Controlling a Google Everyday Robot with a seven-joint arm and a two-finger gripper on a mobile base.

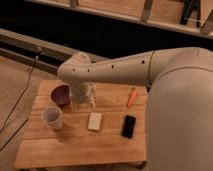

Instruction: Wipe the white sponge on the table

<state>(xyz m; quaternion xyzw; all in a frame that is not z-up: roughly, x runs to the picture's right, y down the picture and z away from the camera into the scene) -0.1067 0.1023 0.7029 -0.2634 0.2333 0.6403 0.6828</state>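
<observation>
The low rectangular light-wood slatted worktop (75, 145) fills the lower middle of the view. On its L part a translucent white plastic cup (52, 117) is stood upright. Just behind it, a dark maroon round bowl (61, 94) is set near the far L corner.

Next to the R, the robot's pincer (83, 100) is hung pointing down from the wrist of the big white arm (125, 67). It is placed just beside the bowl & over the far half of the worktop. It's partly open, and nothing is seen held in it.

The small cream-white rectangular sponge (94, 121) is laid flat approx. mid-worktop. It is found just R of the pincer & nearer the camera, apart from it & not touched. Its long axis is run near-to-far, across the planks, w/ a slight tilt. The coming move is therefore judged to be a short shift R & toward the near edge, then a descent onto the sponge. Only the right arm is in view, so it's the likely one to use. A grip across the short side is prob. easiest.

Further R, a black rectangular phone (129, 126) is laid roughly parallel to the sponge & near it. A slim orange carrot (132, 97) is laid behind the phone, toward the far edge. Both are best kept out of the wiping path. At far R the worktop's edge is hidden by the arm's bulky white body.
</observation>
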